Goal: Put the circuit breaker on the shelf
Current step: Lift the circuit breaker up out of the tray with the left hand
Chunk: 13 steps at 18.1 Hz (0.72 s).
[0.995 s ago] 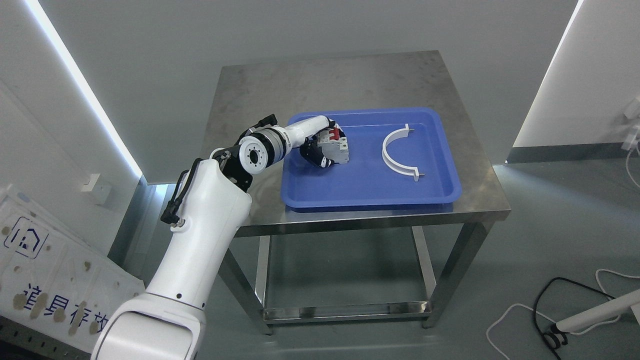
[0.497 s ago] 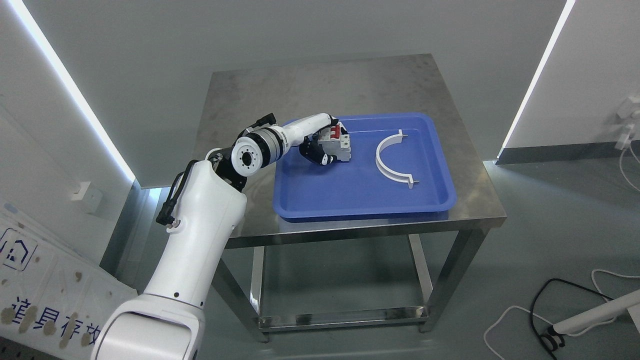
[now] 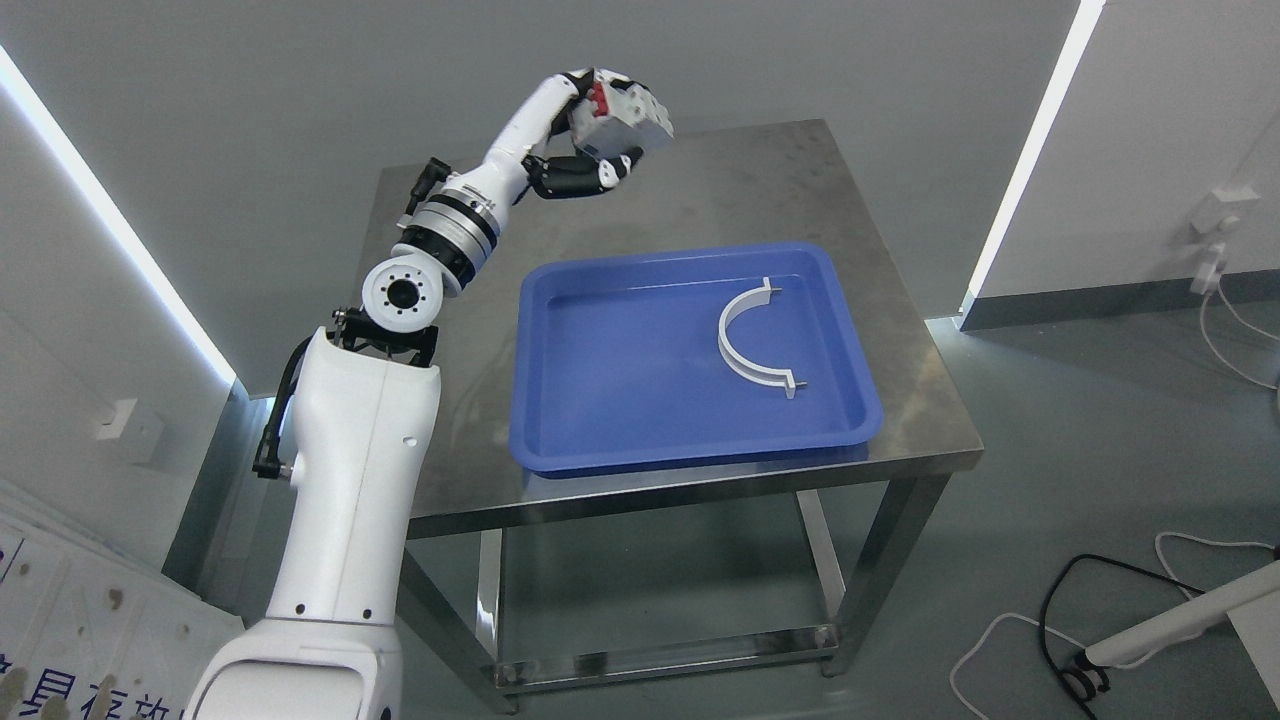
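My left hand (image 3: 598, 140) is raised high above the far left part of the steel table (image 3: 650, 200), its dark fingers (image 3: 580, 180) curled around a grey circuit breaker (image 3: 625, 115) with red switches. The breaker is clear of the blue tray (image 3: 600, 440) and hangs in the air. My white left arm (image 3: 350, 480) rises from the lower left. No shelf shows in the head view. The right arm is out of the picture.
A white half-ring bracket (image 3: 752, 340) lies in the right part of the tray. The table stands on steel legs with a low crossbar (image 3: 660, 655). Cables (image 3: 1100, 610) and a white bar lie on the floor at lower right. A printed white panel (image 3: 60, 640) leans at lower left.
My left hand has lifted the circuit breaker out of the tray and carried it up and toward the far side. The camera has also shifted, sliding the table left and down.
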{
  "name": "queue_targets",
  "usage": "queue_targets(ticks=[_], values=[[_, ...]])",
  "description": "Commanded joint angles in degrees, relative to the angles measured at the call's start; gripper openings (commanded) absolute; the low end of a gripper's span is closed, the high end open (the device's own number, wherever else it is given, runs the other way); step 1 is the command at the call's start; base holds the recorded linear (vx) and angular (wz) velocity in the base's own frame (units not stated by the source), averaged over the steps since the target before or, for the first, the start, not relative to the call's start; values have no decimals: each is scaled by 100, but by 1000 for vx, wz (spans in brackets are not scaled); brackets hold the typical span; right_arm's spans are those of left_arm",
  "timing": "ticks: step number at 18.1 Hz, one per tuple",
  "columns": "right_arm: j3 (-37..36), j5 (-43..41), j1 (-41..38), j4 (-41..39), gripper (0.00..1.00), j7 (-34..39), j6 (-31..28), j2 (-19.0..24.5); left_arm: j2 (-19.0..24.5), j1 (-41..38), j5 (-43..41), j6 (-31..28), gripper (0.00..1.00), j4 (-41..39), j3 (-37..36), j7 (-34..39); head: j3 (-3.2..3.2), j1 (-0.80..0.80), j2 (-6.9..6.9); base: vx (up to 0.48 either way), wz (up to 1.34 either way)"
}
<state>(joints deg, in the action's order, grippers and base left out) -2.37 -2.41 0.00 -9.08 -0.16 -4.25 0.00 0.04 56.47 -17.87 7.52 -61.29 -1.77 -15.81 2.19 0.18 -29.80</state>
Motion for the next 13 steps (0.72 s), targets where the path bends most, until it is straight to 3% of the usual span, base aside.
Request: queue_targets(ticks=[1,5,7,11,13], values=[[0,3,-97,-6,100,-1,152,-100,96,-1285,969,-57,10,-2709,1038,1227,0,0,0,65,-134],[0,-5,-97,2,100,-1,152,-100,96,-2139,996,-268,10,-3607,1056,1264,0,0,0,35,-47],[0,3,-97,2,100,-1,152,-100,96,-2499,1004,-85,10,-3679,1047,1195,0,0,0,-4,43],[0,-5,-97,2,100,-1,152,-100,96,-2992,1004,433,10,-3679,1047,186,0,0,0,-57,69],[0,3,-97,2,100,-1,152,-100,96,-3046,1004,505,10,-3670,1038,43,0,0,0,-137,94]])
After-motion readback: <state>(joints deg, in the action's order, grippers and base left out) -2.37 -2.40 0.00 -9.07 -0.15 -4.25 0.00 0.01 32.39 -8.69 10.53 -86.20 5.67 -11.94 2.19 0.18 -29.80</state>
